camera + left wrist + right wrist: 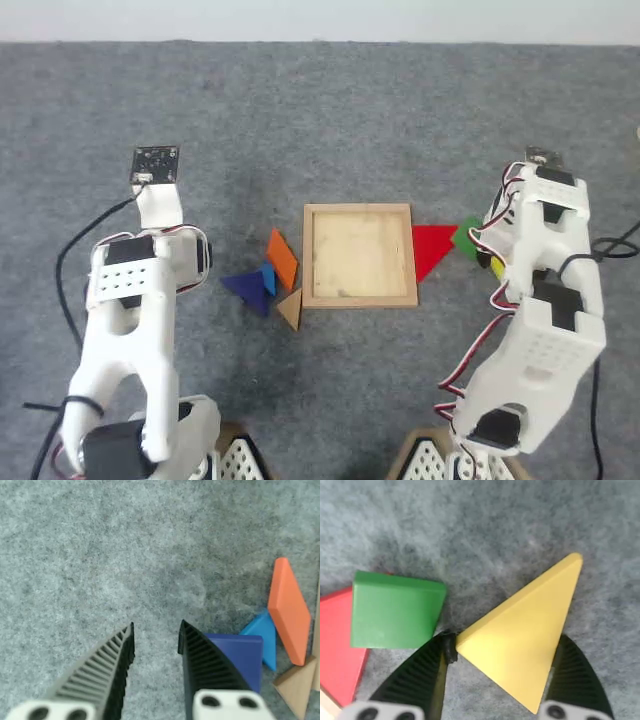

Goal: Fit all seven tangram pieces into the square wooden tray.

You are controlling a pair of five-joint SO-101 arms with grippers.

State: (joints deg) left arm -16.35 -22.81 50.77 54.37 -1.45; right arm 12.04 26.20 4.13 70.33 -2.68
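Right wrist view: my right gripper (506,644) pinches the yellow triangle (520,630). The tray (360,209) lies toward the table's middle, past the red triangle (430,245). My left gripper (156,625) is spread, empty.

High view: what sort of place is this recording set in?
Probably a robot-manipulation bench, perhaps in a lab: a grey felt-like mat serves as the work surface, the left arm and right arm stand at its near edge, and a square wooden tray sits between them with coloured tangram pieces beside it.
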